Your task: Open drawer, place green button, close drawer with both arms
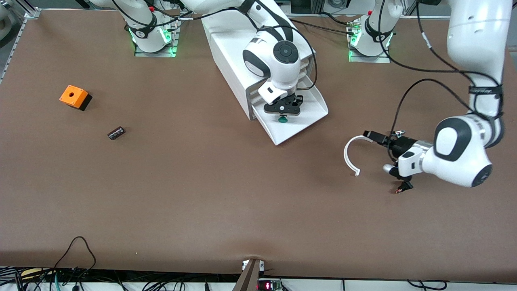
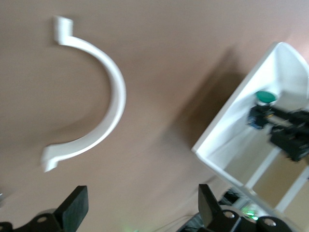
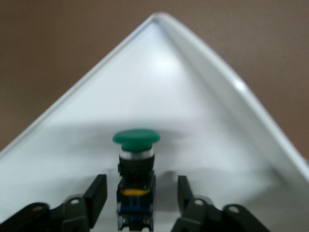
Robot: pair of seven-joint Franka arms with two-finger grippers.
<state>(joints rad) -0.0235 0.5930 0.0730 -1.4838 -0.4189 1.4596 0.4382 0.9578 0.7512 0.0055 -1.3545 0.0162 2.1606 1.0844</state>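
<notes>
With the button (image 3: 135, 179) lying in the pulled-out drawer (image 1: 313, 106) between the parted fingers of the right gripper (image 1: 284, 108), placing looked done, and the left gripper (image 2: 140, 208), open above bare table beside the drawer, appeared due to push it shut.

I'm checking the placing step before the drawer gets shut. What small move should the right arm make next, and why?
Probably lift the right tool straight up out of the drawer. The button lies inside the pulled-out tray, and the tool's fingers stand open on either side, apart from it, so it looks released. The left tool waits open over the table near a white curved piece.
</notes>
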